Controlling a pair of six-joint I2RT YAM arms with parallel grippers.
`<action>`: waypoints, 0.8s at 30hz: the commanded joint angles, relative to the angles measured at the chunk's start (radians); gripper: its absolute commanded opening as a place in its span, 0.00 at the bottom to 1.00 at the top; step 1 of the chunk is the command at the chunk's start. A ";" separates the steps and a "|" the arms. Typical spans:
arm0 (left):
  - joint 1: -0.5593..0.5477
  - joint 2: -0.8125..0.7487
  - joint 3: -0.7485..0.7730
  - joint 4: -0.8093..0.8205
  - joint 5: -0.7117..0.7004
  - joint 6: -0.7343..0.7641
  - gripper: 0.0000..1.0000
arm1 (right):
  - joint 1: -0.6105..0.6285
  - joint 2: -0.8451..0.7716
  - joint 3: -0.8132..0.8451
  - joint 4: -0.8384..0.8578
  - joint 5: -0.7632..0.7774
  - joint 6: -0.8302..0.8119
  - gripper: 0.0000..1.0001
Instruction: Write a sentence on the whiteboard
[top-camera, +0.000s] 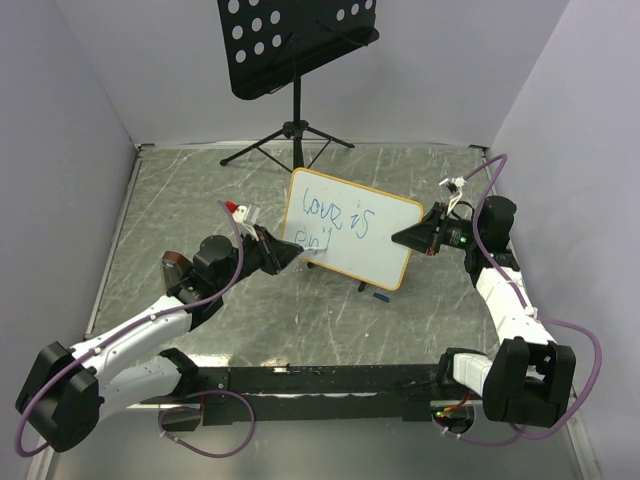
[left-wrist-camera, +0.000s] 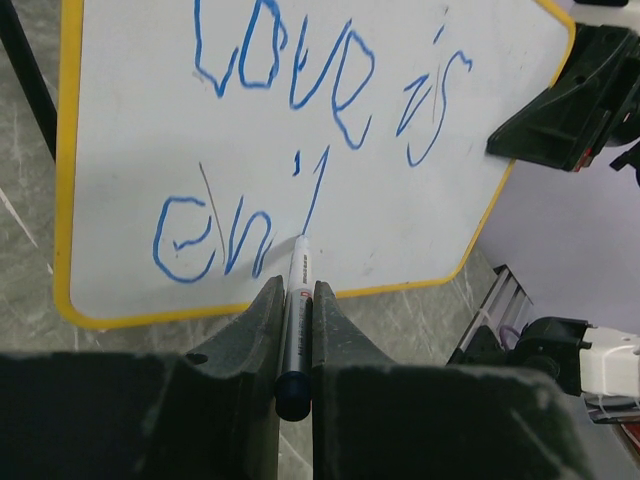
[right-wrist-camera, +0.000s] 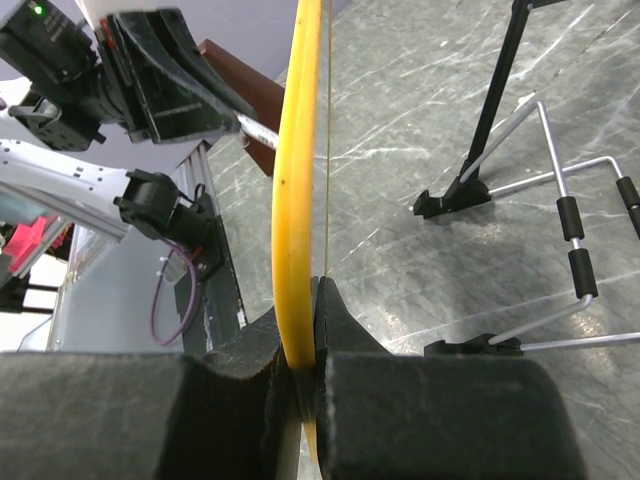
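Blue sentence part-written on whiteboard.
Whiteboard stands tilted mid-worktop, in front of black music stand; text reads "love is" w/ "en" + 2 strokes below. L tool is clamped on a marker, tip touching board. R tool is pinched on board's yellow-looking right edge.

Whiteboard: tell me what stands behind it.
Behind the whiteboard stands a wire easel with black sleeves; farther back, the black music stand. Where easel meets board is hidden by the board's edge.
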 joint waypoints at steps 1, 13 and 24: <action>0.003 -0.024 -0.028 -0.036 0.011 -0.003 0.01 | 0.003 -0.026 0.021 0.072 -0.086 0.009 0.00; 0.003 -0.019 -0.021 -0.016 0.020 -0.007 0.01 | 0.004 -0.028 0.019 0.073 -0.084 0.008 0.00; 0.023 0.024 0.042 0.045 0.023 -0.012 0.01 | 0.004 -0.028 0.021 0.072 -0.086 0.008 0.00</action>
